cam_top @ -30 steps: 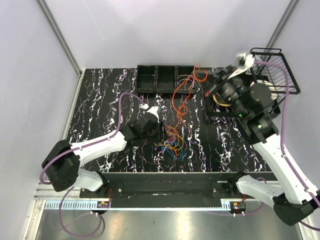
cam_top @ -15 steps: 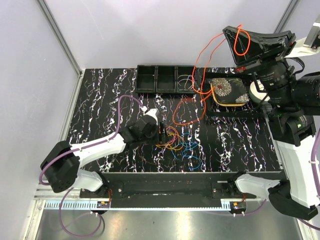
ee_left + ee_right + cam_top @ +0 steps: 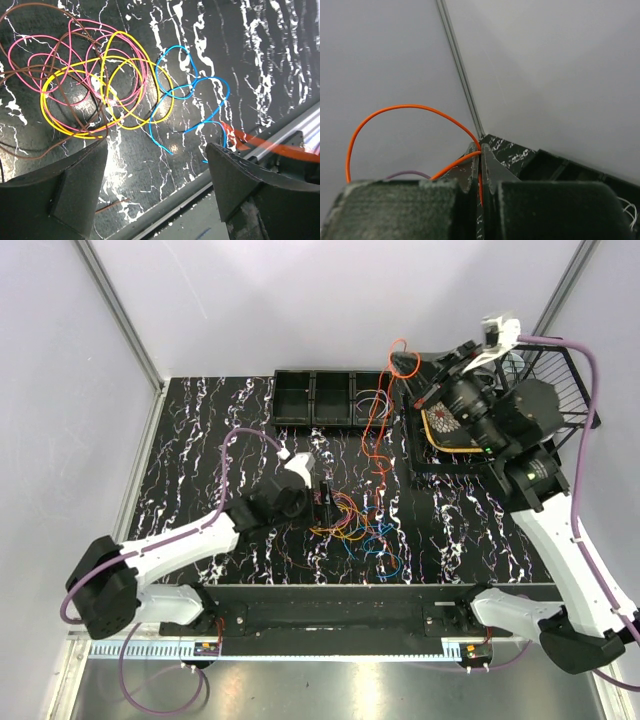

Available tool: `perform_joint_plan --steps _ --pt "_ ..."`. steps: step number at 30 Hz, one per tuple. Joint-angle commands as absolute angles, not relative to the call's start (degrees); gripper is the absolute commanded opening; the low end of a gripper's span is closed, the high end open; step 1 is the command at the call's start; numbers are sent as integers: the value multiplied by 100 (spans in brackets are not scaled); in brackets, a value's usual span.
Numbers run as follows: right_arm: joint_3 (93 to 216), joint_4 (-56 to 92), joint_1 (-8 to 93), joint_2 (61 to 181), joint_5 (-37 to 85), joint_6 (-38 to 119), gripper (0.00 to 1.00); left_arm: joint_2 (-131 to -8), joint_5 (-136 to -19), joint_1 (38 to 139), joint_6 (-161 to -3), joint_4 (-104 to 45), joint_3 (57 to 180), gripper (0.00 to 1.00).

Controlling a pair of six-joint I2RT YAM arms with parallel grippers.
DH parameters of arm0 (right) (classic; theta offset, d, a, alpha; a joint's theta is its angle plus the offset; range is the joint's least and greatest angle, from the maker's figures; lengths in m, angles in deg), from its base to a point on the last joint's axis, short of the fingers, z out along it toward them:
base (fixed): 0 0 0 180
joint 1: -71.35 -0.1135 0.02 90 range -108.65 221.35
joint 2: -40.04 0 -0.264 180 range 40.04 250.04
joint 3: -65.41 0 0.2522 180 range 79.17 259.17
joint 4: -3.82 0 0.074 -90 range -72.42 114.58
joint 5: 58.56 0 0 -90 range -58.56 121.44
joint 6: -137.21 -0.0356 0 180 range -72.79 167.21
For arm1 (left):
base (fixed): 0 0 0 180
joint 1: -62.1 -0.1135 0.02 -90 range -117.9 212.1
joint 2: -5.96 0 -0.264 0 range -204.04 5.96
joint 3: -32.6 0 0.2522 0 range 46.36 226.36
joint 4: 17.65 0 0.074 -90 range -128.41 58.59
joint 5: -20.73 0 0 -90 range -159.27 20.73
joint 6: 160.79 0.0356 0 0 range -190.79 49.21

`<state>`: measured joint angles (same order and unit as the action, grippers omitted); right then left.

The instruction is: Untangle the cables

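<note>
While the marbled black table (image 3: 200,440) is carrying everything, the right gripper (image 3: 480,152) is pinching one orange cable (image 3: 405,106) high above the back of the table, right of centre (jaws fully closed on it), the strand trailing down over the black tray (image 3: 300,424). The left gripper (image 3: 157,150) is hovering spread wide, gripping nothing, just above the cables (image 3: 350,522) heaped mid-table: yellow, pink, blue, brown.

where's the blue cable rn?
Blue cable: on the table by its front edge, centre of top view, right of the yellow loops, under the open left gripper.
</note>
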<state>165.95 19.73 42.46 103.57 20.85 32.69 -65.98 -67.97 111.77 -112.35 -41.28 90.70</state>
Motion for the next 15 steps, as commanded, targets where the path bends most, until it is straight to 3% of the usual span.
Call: perform_joint_plan --steps 1,15 --pt "16469 1802 4208 10191 2265 3297 0 -6233 -6786 11194 -11244 -4099 8987 84" --pt "16301 1503 4208 10253 2186 3060 0 -5653 -7436 10921 -11727 -4064 9276 89"
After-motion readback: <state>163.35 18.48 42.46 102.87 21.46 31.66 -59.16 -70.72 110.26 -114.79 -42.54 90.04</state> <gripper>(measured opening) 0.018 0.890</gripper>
